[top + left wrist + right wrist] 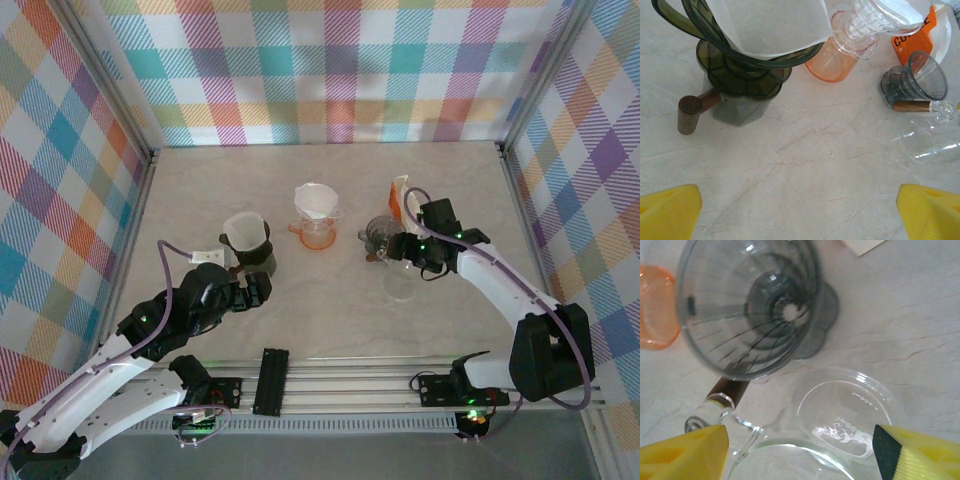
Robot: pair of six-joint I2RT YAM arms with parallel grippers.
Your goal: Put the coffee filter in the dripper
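Top view: left end effector (257, 291) on near side of green dripper (248, 243), fully open, empty. Left wrist: yellow fingers (667, 212) spread; coffee filter (770, 25) seated in green dripper; grey dripper (917, 80) upright, well right of it. Right wrist: right end effector (800, 442) spread astride glass server (840, 415); grip indeterminate.

The top camera looks down from high up at the near edge and sees the whole table (300, 320). Both wrist cameras sit low and close, tilted down. All three see the grey dripper (380, 235).
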